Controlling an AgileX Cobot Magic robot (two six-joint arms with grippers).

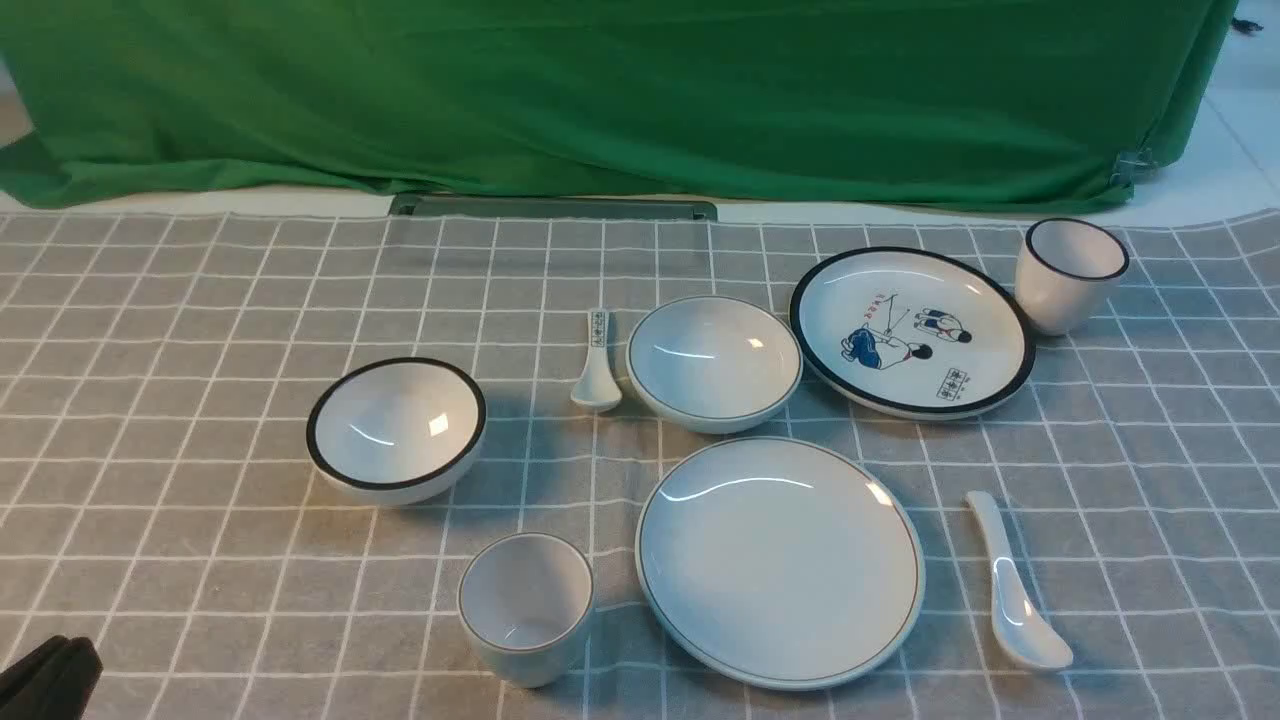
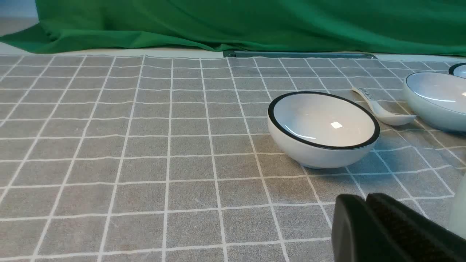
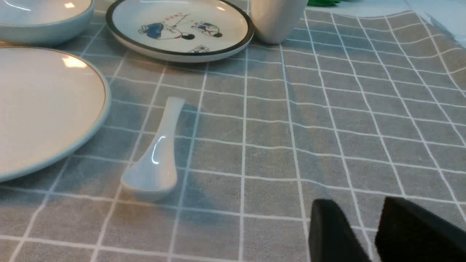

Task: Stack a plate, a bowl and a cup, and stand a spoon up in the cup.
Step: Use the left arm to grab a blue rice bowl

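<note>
The plain pale plate [image 1: 780,560] lies at the front centre, and shows in the right wrist view [image 3: 43,105]. The thin-rimmed pale bowl [image 1: 713,360] sits behind it. The small pale cup [image 1: 527,605] stands upright left of the plate. The plain white spoon [image 1: 1015,590] lies right of the plate, bowl end toward me; it also shows in the right wrist view [image 3: 156,156]. My left gripper [image 2: 366,198] is shut and empty, low at the front left corner [image 1: 45,680]. My right gripper [image 3: 360,207] is open and empty, well above the table, beside and nearer than the spoon.
A black-rimmed white bowl [image 1: 397,428] sits at the left. A small patterned spoon [image 1: 596,365] lies between the two bowls. A cartoon plate [image 1: 912,330] and a black-rimmed cup [image 1: 1070,272] stand at the back right. Green cloth hangs behind the grey checked tablecloth.
</note>
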